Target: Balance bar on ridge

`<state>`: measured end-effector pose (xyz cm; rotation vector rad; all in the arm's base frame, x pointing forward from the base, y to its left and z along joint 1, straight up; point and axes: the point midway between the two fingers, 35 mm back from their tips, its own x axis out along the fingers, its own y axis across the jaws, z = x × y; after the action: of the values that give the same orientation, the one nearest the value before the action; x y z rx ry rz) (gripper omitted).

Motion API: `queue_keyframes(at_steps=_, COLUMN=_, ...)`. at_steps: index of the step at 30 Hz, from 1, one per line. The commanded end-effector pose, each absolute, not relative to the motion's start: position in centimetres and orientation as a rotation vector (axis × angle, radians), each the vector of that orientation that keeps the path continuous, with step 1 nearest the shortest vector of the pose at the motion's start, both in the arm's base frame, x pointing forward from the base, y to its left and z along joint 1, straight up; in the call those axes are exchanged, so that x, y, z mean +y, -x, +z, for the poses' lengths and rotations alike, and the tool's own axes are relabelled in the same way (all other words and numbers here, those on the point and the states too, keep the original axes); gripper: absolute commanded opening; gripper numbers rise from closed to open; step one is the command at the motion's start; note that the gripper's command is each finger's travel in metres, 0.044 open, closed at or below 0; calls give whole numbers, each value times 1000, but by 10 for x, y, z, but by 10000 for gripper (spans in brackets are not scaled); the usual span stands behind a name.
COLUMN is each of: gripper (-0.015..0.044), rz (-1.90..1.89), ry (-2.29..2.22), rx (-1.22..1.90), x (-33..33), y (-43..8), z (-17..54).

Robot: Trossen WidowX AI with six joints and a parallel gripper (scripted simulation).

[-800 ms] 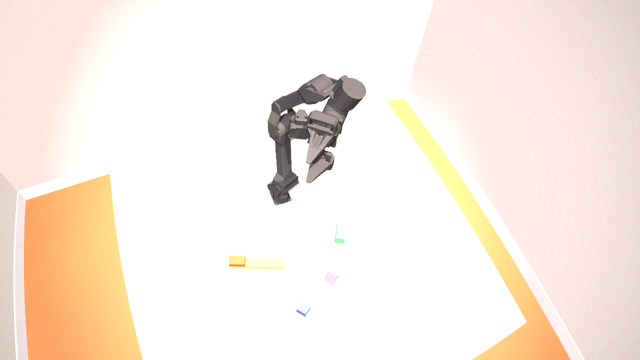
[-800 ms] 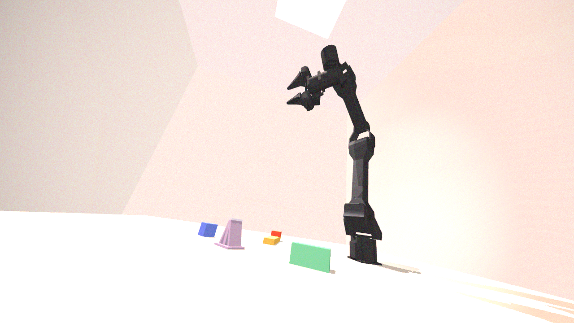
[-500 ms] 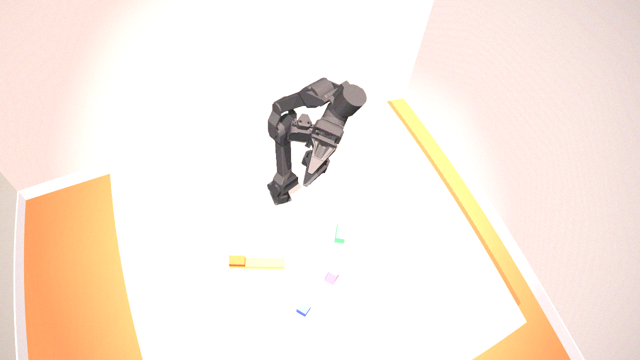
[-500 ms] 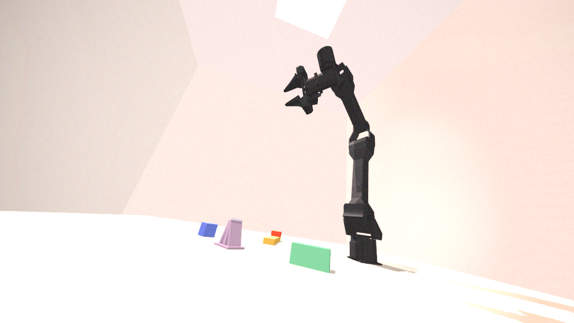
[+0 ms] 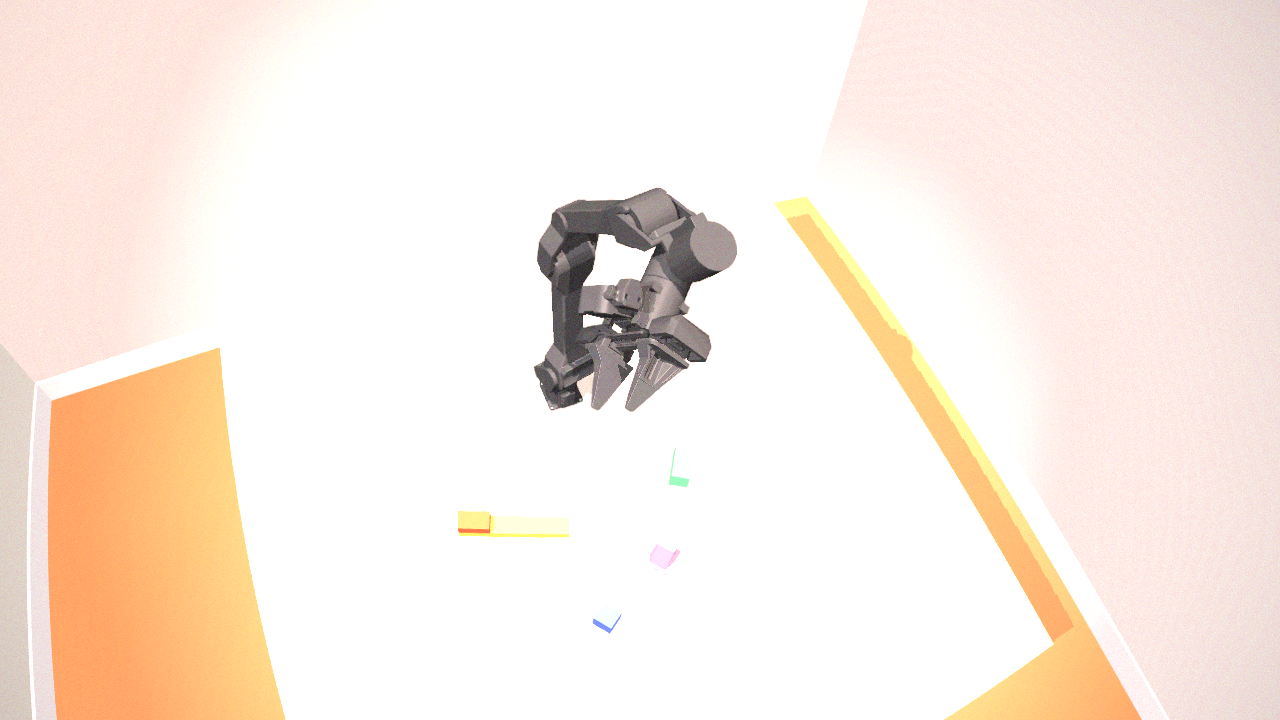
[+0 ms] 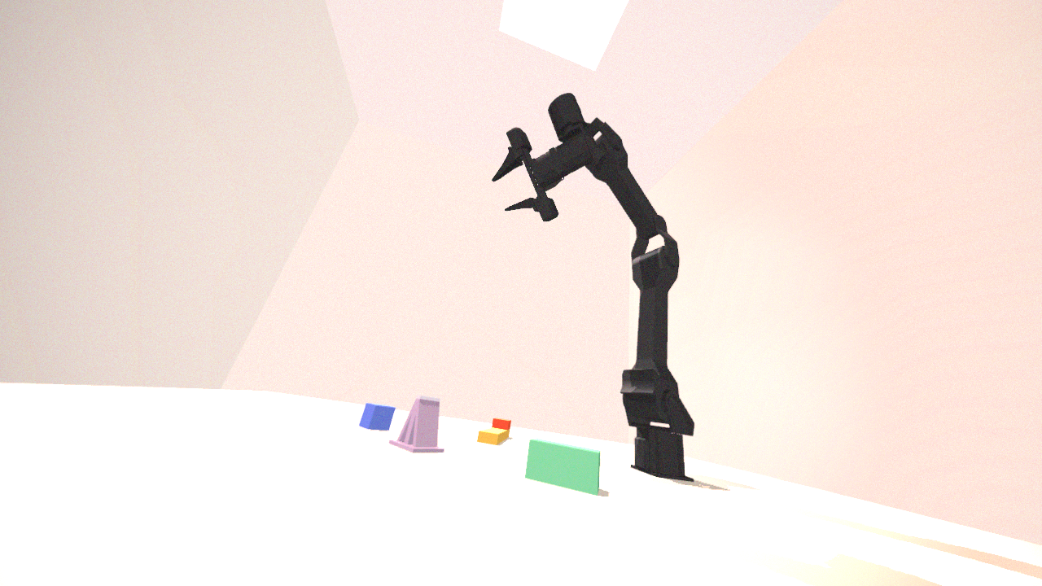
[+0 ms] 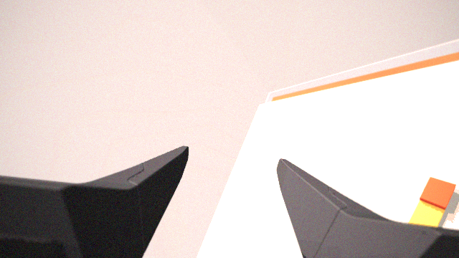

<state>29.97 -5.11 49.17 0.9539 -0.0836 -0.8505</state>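
The yellow bar [image 5: 532, 526] [image 6: 492, 436] [image 7: 427, 213] lies flat on the table, with an orange-red block [image 5: 474, 522] [image 6: 501, 424] [image 7: 437, 193] on one end. The right finger hides part of the bar in the wrist view. A pink stand [image 5: 662, 557] [image 6: 427, 426] with a narrow raised top, seemingly the ridge, stands upright to the bar's right in the top view, apart from it, with nothing on top. My gripper [image 5: 614, 408] [image 6: 500, 195] [image 7: 233, 158] is open and empty, high above the table and well away from bar and stand.
A green block [image 5: 679, 481] [image 6: 562, 466] stands on its long edge, nearer the arm's base than the pink stand in the top view. A blue block [image 5: 606, 619] [image 6: 376, 417] lies beyond the stand. Both are apart from the bar. Walls surround the scene.
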Motion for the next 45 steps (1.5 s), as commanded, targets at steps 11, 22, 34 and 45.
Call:
queue_keyframes(at_steps=11, gripper=315, rz=-875, ry=-553, rx=238, x=-68, y=-320, z=444)
queue_keyframes(at_steps=22, gripper=315, rz=-834, ry=-257, rx=498, x=-84, y=-329, z=405)
queue_keyframes(at_steps=34, gripper=315, rz=-726, ry=20, rx=768, x=-103, y=-329, z=363)
queue_keyframes(at_steps=45, gripper=315, rz=-569, ry=254, rx=1000, x=-120, y=-326, z=323)
